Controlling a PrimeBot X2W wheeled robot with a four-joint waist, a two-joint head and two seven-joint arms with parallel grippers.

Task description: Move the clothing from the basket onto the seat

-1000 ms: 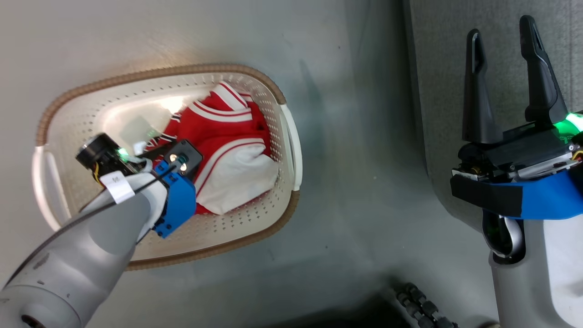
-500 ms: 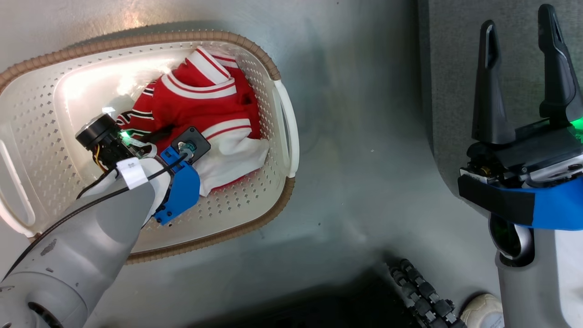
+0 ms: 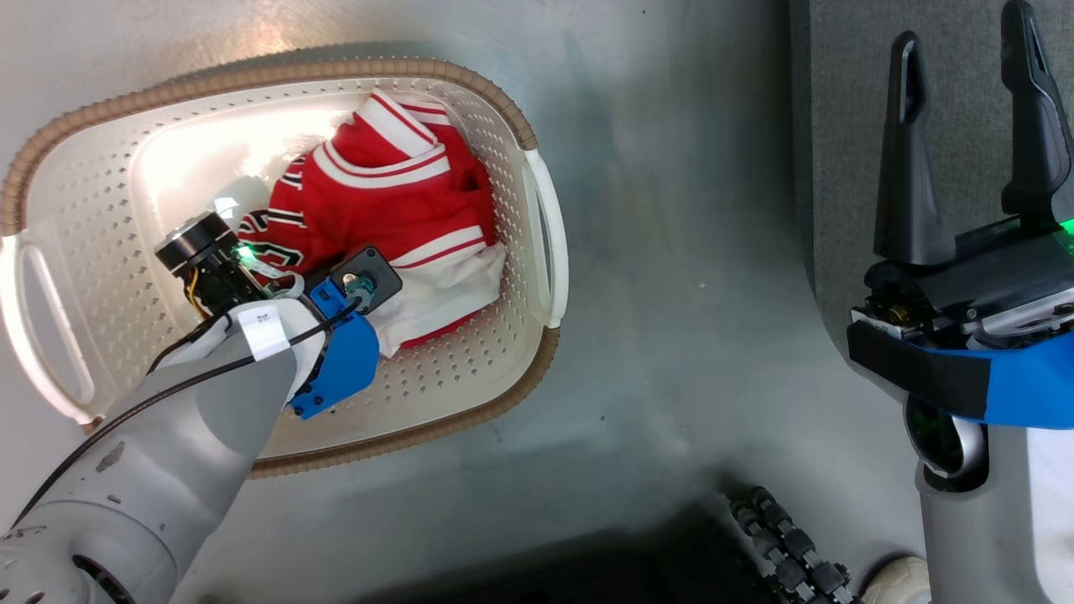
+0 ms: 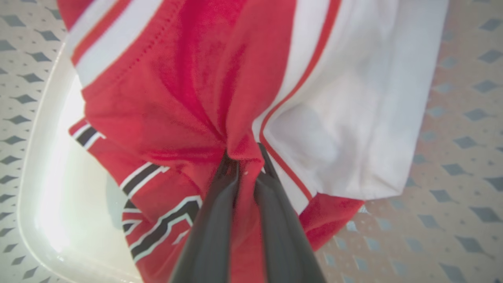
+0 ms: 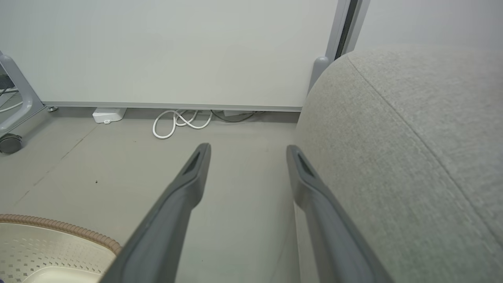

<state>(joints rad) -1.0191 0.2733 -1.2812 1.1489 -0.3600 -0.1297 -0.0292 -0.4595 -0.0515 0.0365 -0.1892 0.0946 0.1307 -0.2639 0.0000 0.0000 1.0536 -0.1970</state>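
left gripper (image 4: 245, 157): pinches a fold of soft red-white striped clothing (image 3: 394, 201), likely to lift it | clothing: upper left, inside cream perforated plastic basket (image 3: 252, 71) | right gripper (image 3: 963, 25): spread, empty, beside grey fabric seat (image 3: 839, 126), right edge

Pale grey forearms (image 3: 168, 470) carry blue wrist brackets (image 3: 340, 369), a black cable (image 3: 168, 388), a white tag (image 3: 264, 327) and long dark jaws.
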